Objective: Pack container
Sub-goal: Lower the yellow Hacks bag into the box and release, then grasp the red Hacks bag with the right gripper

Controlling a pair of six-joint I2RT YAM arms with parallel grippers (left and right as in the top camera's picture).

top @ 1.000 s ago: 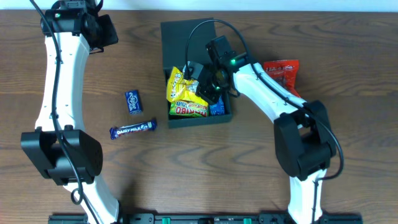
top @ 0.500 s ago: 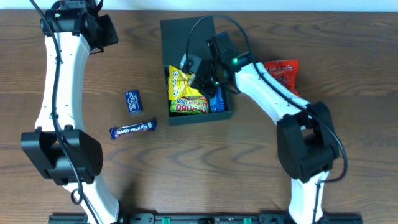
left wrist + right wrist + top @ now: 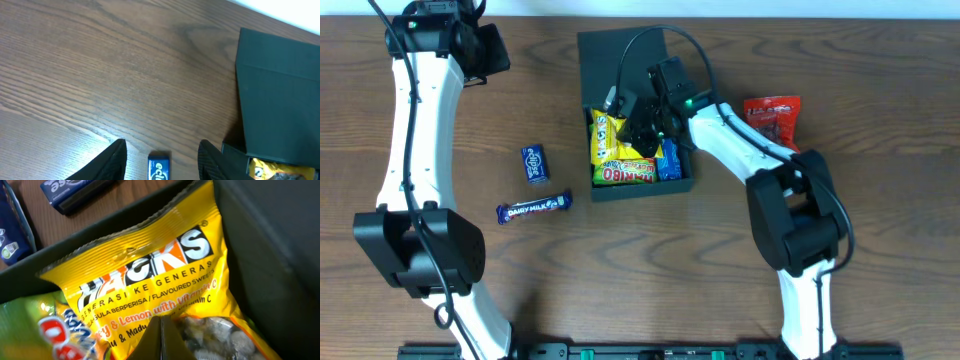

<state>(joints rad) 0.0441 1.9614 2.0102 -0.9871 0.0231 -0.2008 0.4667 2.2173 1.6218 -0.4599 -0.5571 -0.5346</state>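
Observation:
The dark green container (image 3: 620, 62) sits at the table's middle back, its flap lid open and lying flat behind it. Inside are a yellow Hacks packet (image 3: 608, 135), a green-yellow Haribo packet (image 3: 625, 174) and a blue packet (image 3: 668, 160). My right gripper (image 3: 638, 122) is inside the box. In the right wrist view its fingers (image 3: 161, 322) are shut together, tips resting on the yellow packet (image 3: 150, 275) by the box wall (image 3: 280, 255). My left gripper (image 3: 485, 50) hangs open and empty at the back left; its view (image 3: 162, 145) shows the container (image 3: 280, 100).
A small blue Eclipse pack (image 3: 535, 164) and a Dairy Milk bar (image 3: 534, 208) lie on the wooden table left of the box; the Eclipse pack shows between the left fingers (image 3: 160, 169). A red packet (image 3: 772, 118) lies right of the box, beside the right arm.
My right gripper has moved left and deeper into the box. The yellow packet, which stuck up over the rim, now lies lower inside. The left arm has not moved.

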